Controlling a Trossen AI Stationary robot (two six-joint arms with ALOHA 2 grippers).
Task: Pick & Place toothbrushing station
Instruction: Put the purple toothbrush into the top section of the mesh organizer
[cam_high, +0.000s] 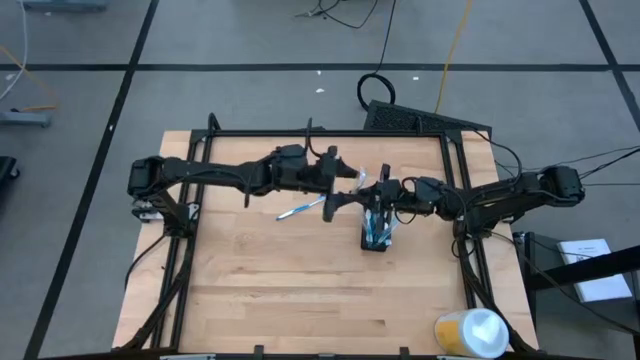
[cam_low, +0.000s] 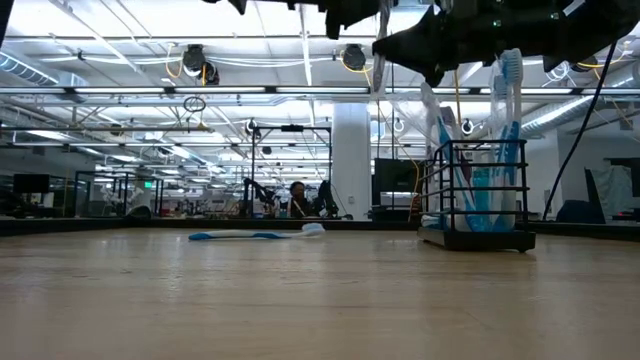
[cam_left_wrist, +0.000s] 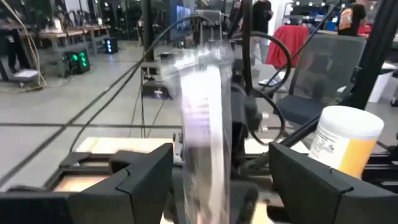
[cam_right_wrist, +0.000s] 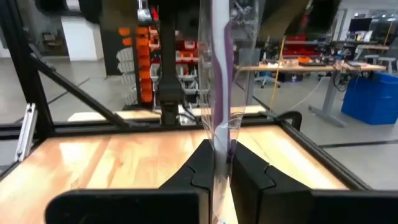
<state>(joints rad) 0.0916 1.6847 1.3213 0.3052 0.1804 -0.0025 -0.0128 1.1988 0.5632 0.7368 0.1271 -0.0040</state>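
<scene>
A black wire-mesh cup (cam_high: 377, 234) stands on the table's middle, with several blue-and-white toothbrushes (cam_low: 505, 110) upright in it. One more toothbrush (cam_high: 300, 210) lies flat on the wood left of the cup. My right gripper (cam_right_wrist: 221, 165) is shut on a toothbrush in a clear wrapper (cam_right_wrist: 219, 74), above the cup. My left gripper (cam_left_wrist: 221, 180) is open just left of it, its fingers on either side of the same wrapped toothbrush (cam_left_wrist: 202, 124). Whether they touch it I cannot tell. No tubes show. My right gripper pinches the wrapped toothbrush between its two fingers, at a point low on the length that shows (cam_right_wrist: 221, 146). The fingers come about level from the table's right side and lie across it. The toothbrush stands roughly upright above the fingers, clear of the table.
A yellow-and-white roll (cam_high: 470, 332) stands at the table's near right corner and also shows in the left wrist view (cam_left_wrist: 342, 143). A black frame (cam_high: 330, 133) runs around the table's edges. Bare wood lies near and left of the cup.
</scene>
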